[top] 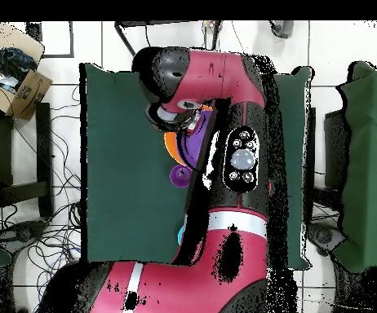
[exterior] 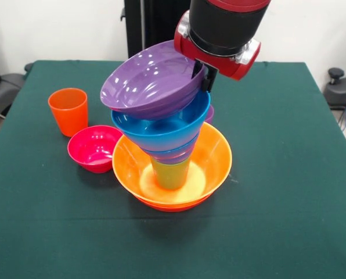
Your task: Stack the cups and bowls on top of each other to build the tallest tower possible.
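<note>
The claw [exterior: 206, 78] gripped the rim of the purple bowl [exterior: 152, 81], which sat tilted atop the tower [exterior: 167, 145] in the yellow bowl [exterior: 213, 157] at mid-tabletop [exterior: 289, 203]. Glossy, light, rigid plastic would likely slip; a rim grip suited it. An orange cup [exterior: 68, 110] and magenta bowl [exterior: 93, 147] stood beside.

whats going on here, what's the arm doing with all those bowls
The gripper is at the rim of a tilted purple bowl topping a tower: yellow-orange bowl as base, lime green cup, then blue bowls. An orange cup and magenta bowl wait on the table.
</note>
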